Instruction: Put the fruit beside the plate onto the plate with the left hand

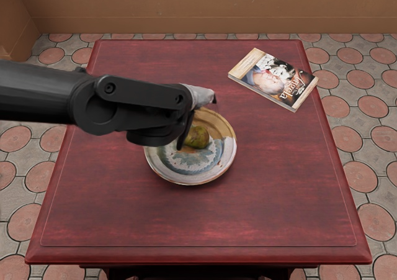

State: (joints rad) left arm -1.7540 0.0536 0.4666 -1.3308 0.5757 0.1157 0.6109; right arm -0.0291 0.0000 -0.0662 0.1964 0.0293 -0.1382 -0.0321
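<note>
Head view: the left hand [162, 126] hangs over the left side of the plate [186, 176], right beside the fruit [198, 137], which sits on the plate. Whether it grips the fruit I cannot tell; a book [273, 79] lies well apart.

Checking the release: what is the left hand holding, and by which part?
Cannot be told: the left hand hides the fruit's left side, the fruit already on the plate.

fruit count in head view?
1: a greenish fruit on the plate, near its middle, beside the left hand. The arm hides part of the plate and table, so another may be hidden.
</note>
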